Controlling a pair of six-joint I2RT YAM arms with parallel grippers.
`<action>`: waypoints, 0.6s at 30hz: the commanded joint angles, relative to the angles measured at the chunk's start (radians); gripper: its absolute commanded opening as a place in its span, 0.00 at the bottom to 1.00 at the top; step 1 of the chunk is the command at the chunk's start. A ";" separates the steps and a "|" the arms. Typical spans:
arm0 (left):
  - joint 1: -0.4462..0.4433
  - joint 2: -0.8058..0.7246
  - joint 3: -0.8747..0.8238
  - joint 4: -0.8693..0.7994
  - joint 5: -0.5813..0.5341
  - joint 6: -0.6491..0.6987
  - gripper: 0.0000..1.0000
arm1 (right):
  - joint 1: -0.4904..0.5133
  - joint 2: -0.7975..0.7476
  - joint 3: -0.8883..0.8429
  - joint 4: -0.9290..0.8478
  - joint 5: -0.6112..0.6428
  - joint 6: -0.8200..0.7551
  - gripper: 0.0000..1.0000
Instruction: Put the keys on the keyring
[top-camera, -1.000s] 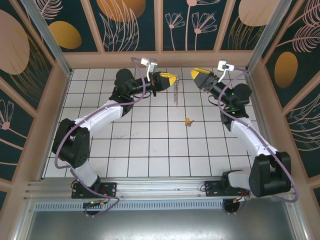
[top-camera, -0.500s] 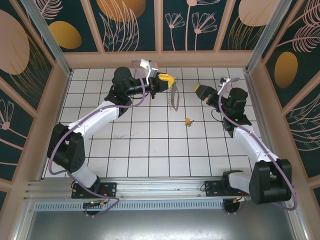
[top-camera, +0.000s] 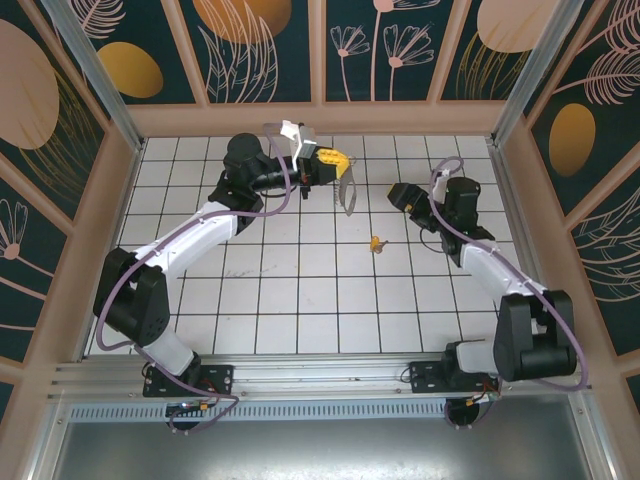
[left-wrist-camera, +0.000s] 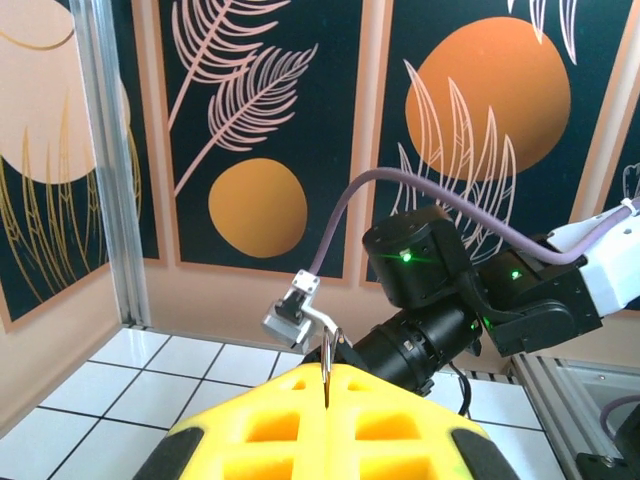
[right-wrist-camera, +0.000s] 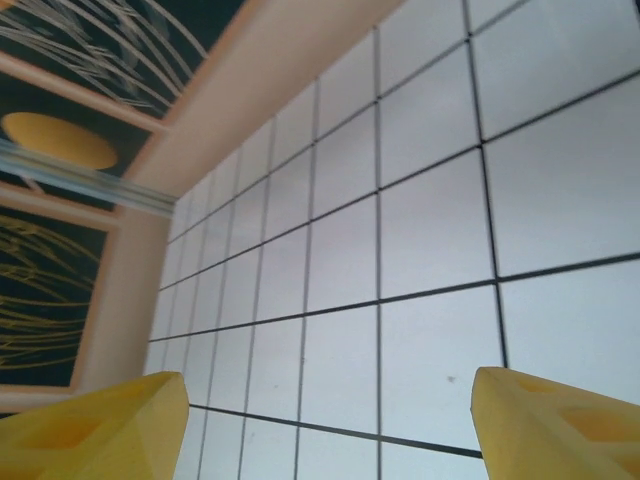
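Across the white tiled surface (top-camera: 300, 300), we see the left claw (top-camera: 334, 159) near the far edge, clamped on the keyring (top-camera: 347, 193), whose loop hangs from it. Our right claw (top-camera: 400, 195) is spread wide and holds nothing. The tiny brass key (top-camera: 376, 243) lies mid-surface, toward the near edge from the right claw, which we judge the nearer. Its long axis runs roughly left to right.

No lettering, label, brand or number is legible anywhere from where I stand. The wall panels (top-camera: 250, 40) carry only painted leaves, flowers and orange discs, not signs.
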 joint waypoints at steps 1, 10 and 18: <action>-0.004 -0.037 -0.013 0.052 -0.061 0.000 0.00 | -0.004 0.060 0.076 -0.163 0.039 -0.052 0.74; -0.004 -0.046 -0.119 0.161 -0.254 -0.063 0.00 | 0.064 0.196 0.147 -0.373 0.164 -0.149 0.57; -0.003 -0.071 -0.157 0.172 -0.295 -0.076 0.00 | 0.182 0.318 0.224 -0.422 0.258 -0.288 0.50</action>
